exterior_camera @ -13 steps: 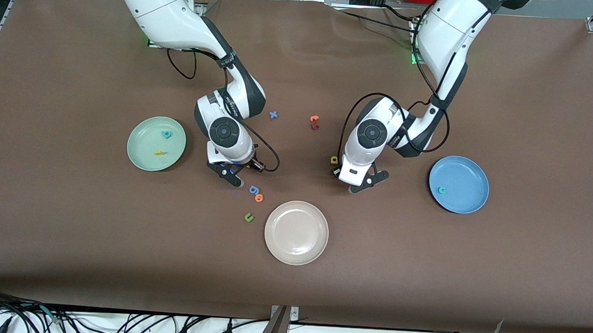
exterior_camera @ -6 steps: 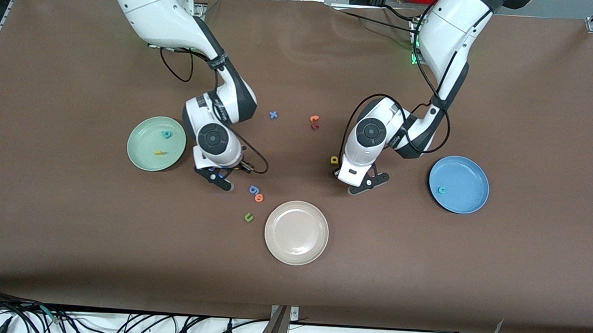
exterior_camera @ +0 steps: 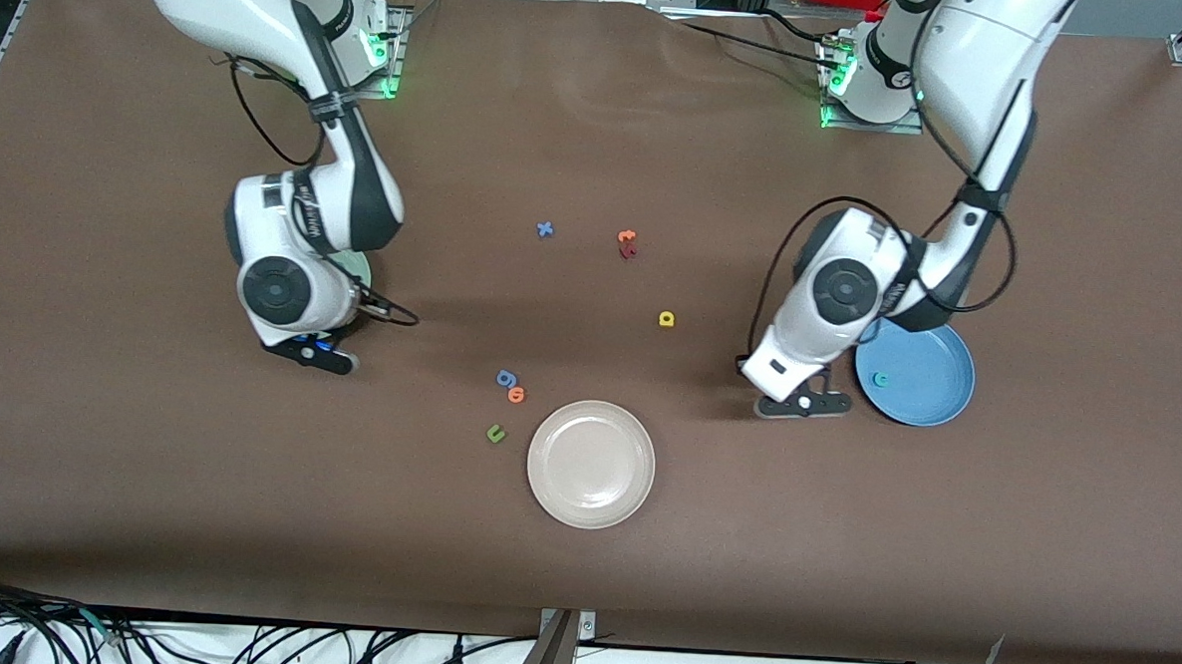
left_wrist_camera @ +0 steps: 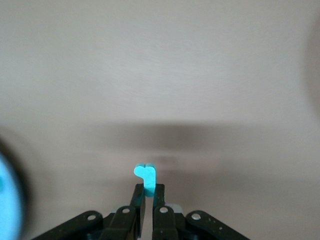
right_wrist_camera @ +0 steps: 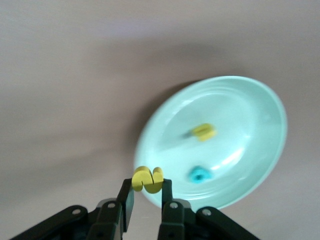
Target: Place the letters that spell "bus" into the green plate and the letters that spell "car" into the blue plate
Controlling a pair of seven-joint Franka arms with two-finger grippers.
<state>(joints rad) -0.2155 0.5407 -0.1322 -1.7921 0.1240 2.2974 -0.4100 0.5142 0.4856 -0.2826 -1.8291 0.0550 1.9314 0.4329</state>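
Note:
My right gripper (right_wrist_camera: 146, 186) is shut on the yellow s (right_wrist_camera: 147, 179) and hangs over the rim of the green plate (right_wrist_camera: 250, 115). In that plate lie the yellow u (right_wrist_camera: 204, 131) and the teal b (right_wrist_camera: 199, 175). In the front view the right arm hides most of this plate. My left gripper (left_wrist_camera: 148, 189) is shut on the teal r (left_wrist_camera: 146, 174), above the table beside the blue plate (exterior_camera: 934, 359), which holds the teal c (exterior_camera: 880, 379). The yellow a (exterior_camera: 666, 318) lies on the table between the two arms.
A beige plate (exterior_camera: 591, 464) sits nearer the front camera. Beside it lie a blue g-like letter (exterior_camera: 505, 377), an orange letter (exterior_camera: 516, 395) and a green u (exterior_camera: 495, 433). A blue x (exterior_camera: 545, 229) and orange and dark-red letters (exterior_camera: 627, 242) lie closer to the arm bases.
The right arm swung from beside the blue g-like letter to over the green plate. The left arm moved from beside the yellow a to beside the blue plate.

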